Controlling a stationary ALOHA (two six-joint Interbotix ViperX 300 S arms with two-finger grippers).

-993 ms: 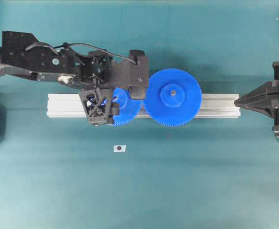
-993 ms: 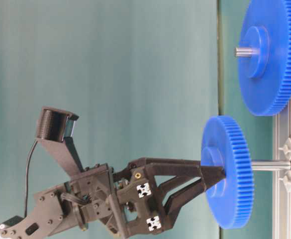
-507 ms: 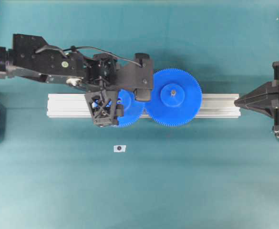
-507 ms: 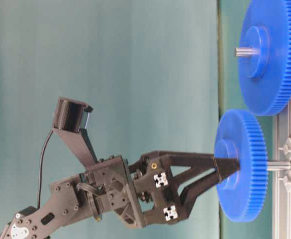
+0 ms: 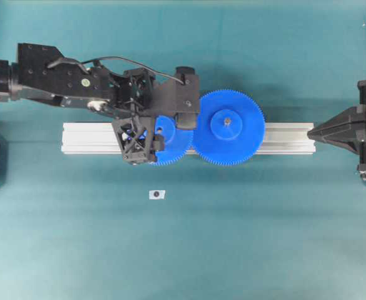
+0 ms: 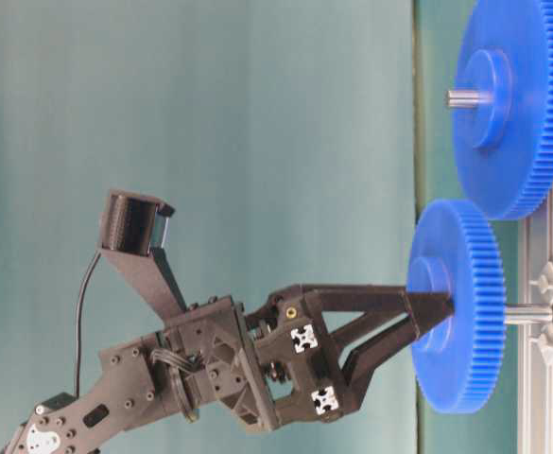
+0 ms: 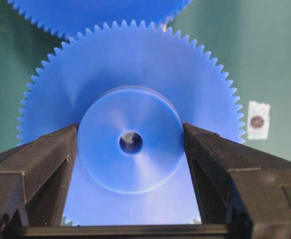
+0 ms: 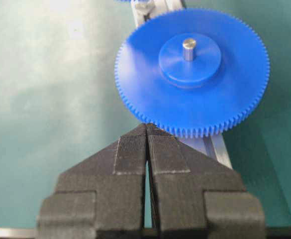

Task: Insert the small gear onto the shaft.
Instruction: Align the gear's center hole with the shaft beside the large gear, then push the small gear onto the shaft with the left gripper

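Note:
My left gripper [image 7: 130, 133] is shut on the raised hub of the small gear [image 7: 135, 64], one finger on each side of the hub. The small gear [image 6: 460, 303] is not yet threaded on the shaft [image 6: 527, 313] and stands a little off the rail, with a short length of grey pin showing between it and the clear mounting pieces [image 6: 547, 280]. From overhead the left gripper [image 5: 144, 139] covers most of the small gear [image 5: 175, 147]. A grey glint shows inside the hub's centre hole. My right gripper [image 8: 146, 127] is shut, holds nothing and points at the rail's right end [image 5: 310, 132].
The larger blue gear [image 5: 228, 128] sits on its own pin on the aluminium rail [image 5: 89, 137], its teeth right next to the small gear's. A small white square with a dark dot [image 5: 157, 194] lies on the teal table in front of the rail.
The left gripper has lowered the small gear toward the rail, so less pin shows. In the last half second it has barely moved. The right arm stays still.

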